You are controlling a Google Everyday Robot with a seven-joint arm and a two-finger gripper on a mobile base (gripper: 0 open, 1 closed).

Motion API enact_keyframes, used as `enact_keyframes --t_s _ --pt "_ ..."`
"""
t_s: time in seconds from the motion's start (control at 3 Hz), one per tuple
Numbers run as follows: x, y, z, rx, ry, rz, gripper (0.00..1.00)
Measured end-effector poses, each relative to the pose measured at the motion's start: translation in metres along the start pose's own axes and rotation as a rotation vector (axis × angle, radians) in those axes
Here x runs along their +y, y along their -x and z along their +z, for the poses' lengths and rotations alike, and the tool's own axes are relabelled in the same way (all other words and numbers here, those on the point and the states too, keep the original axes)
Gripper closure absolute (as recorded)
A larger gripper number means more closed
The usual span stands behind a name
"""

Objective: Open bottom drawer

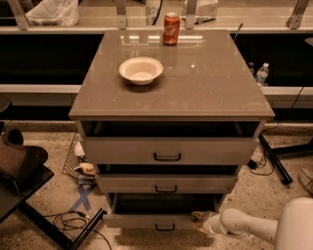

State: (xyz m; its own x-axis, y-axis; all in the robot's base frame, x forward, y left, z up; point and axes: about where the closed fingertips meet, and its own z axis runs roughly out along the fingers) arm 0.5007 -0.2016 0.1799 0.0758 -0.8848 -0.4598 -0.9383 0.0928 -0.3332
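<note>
Bench [205,93] with a brown-grey top and three drawers stacked in its front, all three pulled out a little, each with a dark gap above its front panel. White bowl [141,70] on the top, left of centre, upright. Red can [171,29] upright near the far edge, well apart from the bowl. Top drawer [122,151] has the tallest and widest front; middle drawer [127,184] sits below it, narrower. The bottom drawer [132,220] is lowest, just above the floor [49,195], with the shortest front and a small black handle [165,227] at its centre; it stands out slightly further than the middle one, and its inside shows only as shadow. Gripper [199,220] low at the right end of the bottom drawer's front, at or right against that corner, well to the right of the handle; contact cannot be confirmed. Whether the gripper is clenched or released: cannot tell. White arm [244,225] reaches in from the lower right corner, running leftward just above the floor. On the floor left of the bench: a blue tape cross [83,195] and a loose black cable [68,222]. A water bottle [262,74] stands to the right of the bench's right edge. A plastic bag [53,12] lies on the ledge beyond, at the upper left.
</note>
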Motion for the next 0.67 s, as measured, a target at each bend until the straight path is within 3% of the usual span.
enact_keyframes --t_s 0.67 --pt "0.0001 0.0001 0.0001 0.0 0.0 0.0 0.61"
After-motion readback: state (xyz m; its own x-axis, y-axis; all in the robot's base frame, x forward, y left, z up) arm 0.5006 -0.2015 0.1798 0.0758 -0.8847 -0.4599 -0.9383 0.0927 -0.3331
